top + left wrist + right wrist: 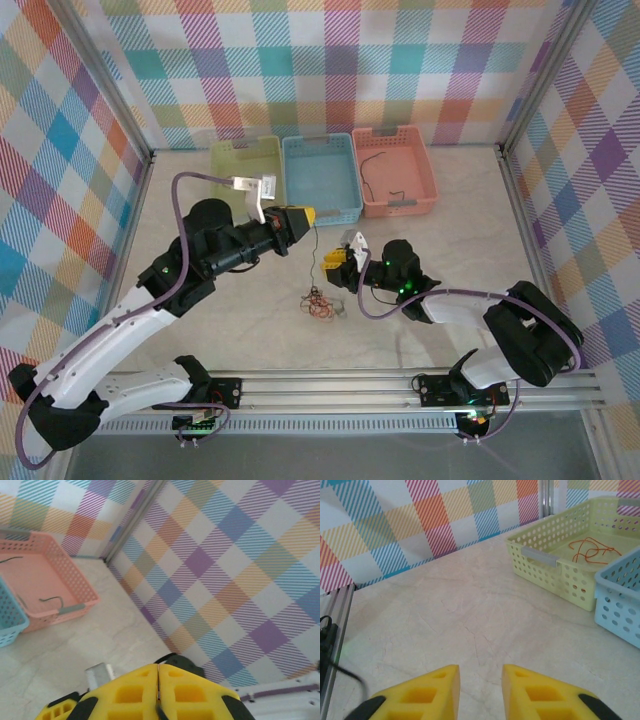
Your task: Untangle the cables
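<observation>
Reaches inward with the left gripper (308, 215), pads pressed together on a thin cable (314, 255); holds the right gripper (343, 252) nearby, fingers (435, 690) parted.

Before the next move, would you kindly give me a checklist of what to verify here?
1. Left gripper shut on a dark cable: ok.
2. Held cable free of the tangle: not ok, it hangs down into the pile.
3. Right gripper open and empty: ok.
4. Right gripper aimed at the tangle: not ok, it points toward the left wall.
5. Held cable's colour, black or dark green: cannot tell.
</observation>
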Controlling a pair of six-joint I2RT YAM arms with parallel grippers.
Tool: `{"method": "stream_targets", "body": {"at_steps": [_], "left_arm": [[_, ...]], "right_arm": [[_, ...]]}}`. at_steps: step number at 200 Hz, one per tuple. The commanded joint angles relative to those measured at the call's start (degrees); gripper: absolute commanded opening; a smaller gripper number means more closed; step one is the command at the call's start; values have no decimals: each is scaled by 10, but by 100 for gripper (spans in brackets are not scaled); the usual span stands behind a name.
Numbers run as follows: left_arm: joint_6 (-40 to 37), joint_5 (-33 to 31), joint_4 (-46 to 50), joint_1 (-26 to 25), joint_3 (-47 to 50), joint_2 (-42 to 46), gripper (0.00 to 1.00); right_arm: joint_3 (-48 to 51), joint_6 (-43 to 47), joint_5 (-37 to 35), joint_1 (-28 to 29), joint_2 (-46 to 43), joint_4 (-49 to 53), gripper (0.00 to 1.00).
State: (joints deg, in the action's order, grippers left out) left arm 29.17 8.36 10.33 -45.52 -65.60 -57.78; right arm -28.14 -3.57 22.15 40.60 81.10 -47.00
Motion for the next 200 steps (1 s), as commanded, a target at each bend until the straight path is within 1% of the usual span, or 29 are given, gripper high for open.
{"method": "stream_targets", "body": {"at_steps": [1, 15, 39, 76, 96, 140, 172, 200], "left_arm": [[3, -33, 11, -7, 13, -11, 0], [1, -44, 8, -7, 21, -17, 0], [6, -52, -5, -7, 46, -27, 0], [14, -54, -16, -7, 59, -40, 0], [21, -34, -25, -7, 59, -52, 0], [48, 19, -49, -8, 69, -72, 0], [63, 40, -62, -15, 73, -85, 0], [67, 51, -65, -35, 64, -96, 0]], "right_arm": [[13, 11, -6, 4, -25, -31, 34], [23, 15, -8, 3, -39, -41, 38], [42, 16, 17, 4, -69, -69, 45], [56, 21, 29, 4, -90, -86, 49], [56, 21, 36, 6, -84, -98, 51], [61, 36, 20, 13, -81, -106, 56], [61, 42, 6, 17, -79, -104, 56], [62, 46, 0, 18, -76, -109, 54]]}}
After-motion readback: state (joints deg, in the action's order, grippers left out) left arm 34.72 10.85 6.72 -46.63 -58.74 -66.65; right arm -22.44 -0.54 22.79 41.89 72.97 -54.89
